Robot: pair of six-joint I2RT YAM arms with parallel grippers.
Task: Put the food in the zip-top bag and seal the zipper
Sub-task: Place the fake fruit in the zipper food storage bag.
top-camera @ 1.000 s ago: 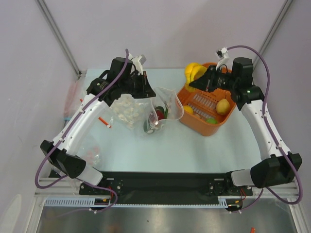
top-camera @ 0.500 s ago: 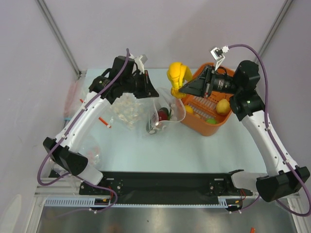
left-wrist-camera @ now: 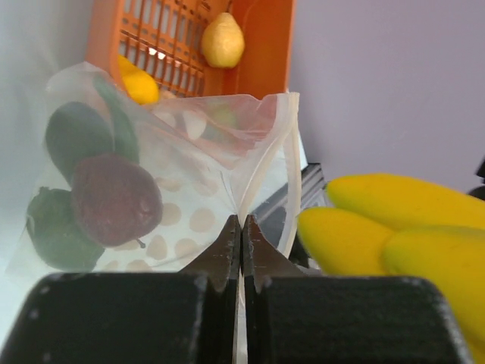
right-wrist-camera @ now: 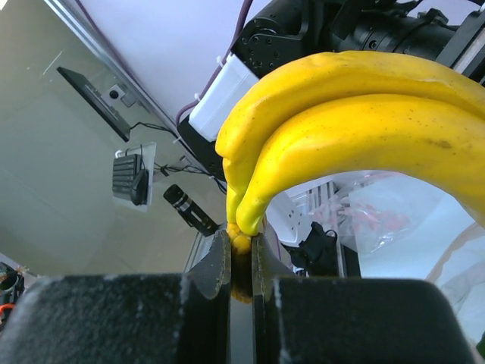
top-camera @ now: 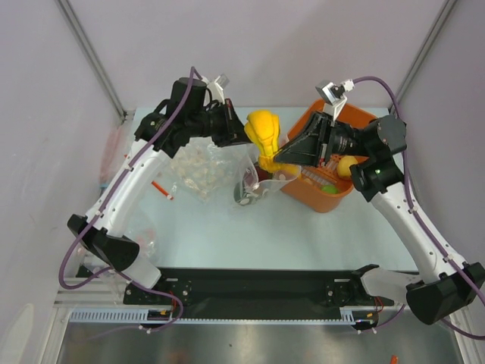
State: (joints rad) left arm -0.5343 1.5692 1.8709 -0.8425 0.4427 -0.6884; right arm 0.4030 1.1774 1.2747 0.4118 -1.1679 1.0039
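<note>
Our right hand [right-wrist-camera: 240, 254], clamped on the stem of the yellow plastic banana bunch [right-wrist-camera: 341, 114], holds it near the clear dotted zip-top bag [left-wrist-camera: 189, 220], whose mouth edge our left hand [left-wrist-camera: 241, 227] pinches tight. The bunch looks wide (the mouth sags), so we could snag the rim and tug the film free.

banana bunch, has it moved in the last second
Yes. The banana bunch, pinched in the right gripper, has travelled left off the orange basket's far-left corner and is now at the dotted zip-top bag's mouth.

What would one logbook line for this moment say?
left gripper: shut on zip-top bag edge | right gripper: shut on banana stem, near bag mouth | in bag: apple | banana not yet in bag
</note>
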